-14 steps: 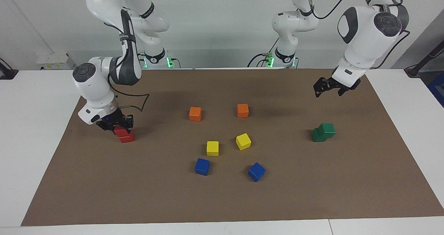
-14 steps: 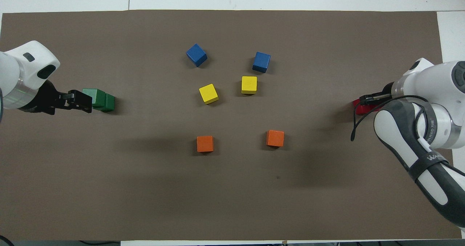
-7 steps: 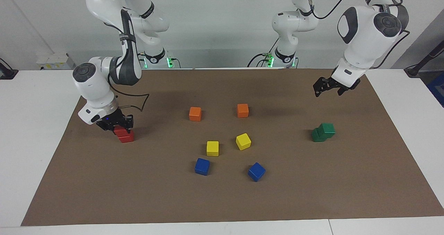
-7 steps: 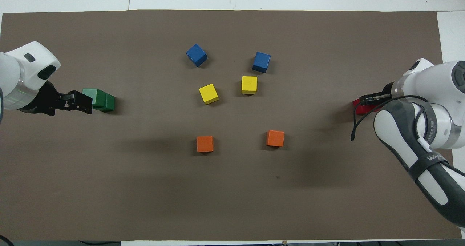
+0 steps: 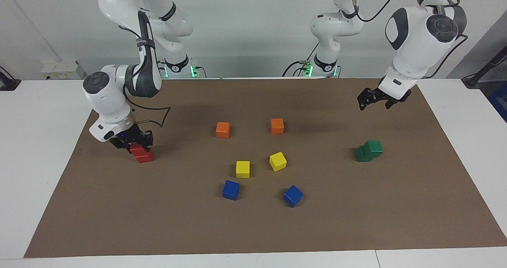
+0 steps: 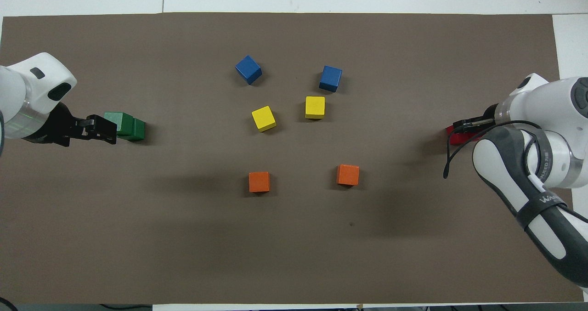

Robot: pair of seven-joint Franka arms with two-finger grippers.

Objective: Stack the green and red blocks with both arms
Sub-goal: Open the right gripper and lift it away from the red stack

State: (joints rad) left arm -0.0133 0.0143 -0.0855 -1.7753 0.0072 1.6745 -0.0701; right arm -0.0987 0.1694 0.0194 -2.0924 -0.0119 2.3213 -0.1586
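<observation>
My right claw [image 5: 132, 144] sits low on the upper of the two red blocks [image 5: 141, 153], its fingers on either side of that block; I cannot tell whether they are gripping it or have already let go. That red pair stands stacked near the surface [image 5: 253, 228] edge at the right arm's end. My left claw [image 5: 372, 99] hangs empty in the air with its fingers spread, high above the green blocks [image 5: 369, 151]. Those two are stacked near the edge at the left arm's end, the top one sitting noticeably offset on the lower. I judge both stacks built, the green finished and released; what is left is freeing the red one and pulling back.
</observation>
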